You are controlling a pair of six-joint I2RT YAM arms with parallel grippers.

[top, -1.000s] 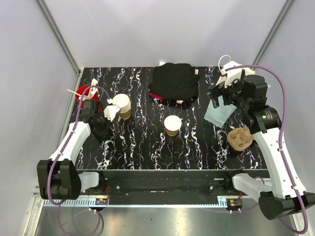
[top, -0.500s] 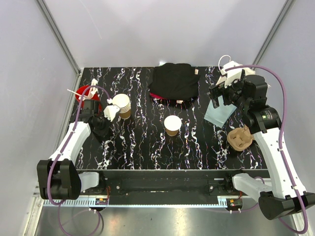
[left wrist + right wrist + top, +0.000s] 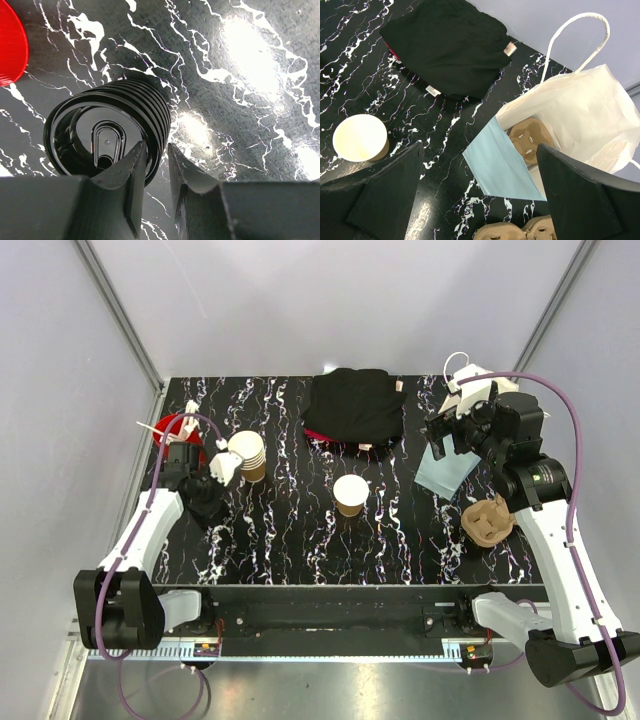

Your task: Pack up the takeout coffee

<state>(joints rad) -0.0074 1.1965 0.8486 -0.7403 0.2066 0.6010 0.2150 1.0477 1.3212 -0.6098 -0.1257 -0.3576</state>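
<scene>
The tan paper cup (image 3: 350, 492) stands open in the middle of the table, cream inside, with no lid on it; it also shows in the right wrist view (image 3: 360, 137). A stack of black plastic lids (image 3: 100, 130) lies on the table at the left (image 3: 205, 508). My left gripper (image 3: 155, 147) is over the stack's edge (image 3: 203, 490), jaws nearly closed, one finger inside the top lid's rim and one outside. My right gripper (image 3: 480, 147) is wide open and empty above the mouth of the white paper bag (image 3: 580, 110), at the right back (image 3: 450, 435).
A cardboard cup carrier (image 3: 530, 137) sits inside the bag and a second (image 3: 487, 520) lies on the table near it. One outer side of the bag is pale blue. Black cloth (image 3: 353, 407) lies at the back. Nested tan cups (image 3: 250, 455) and a red cup (image 3: 175, 428) stand left.
</scene>
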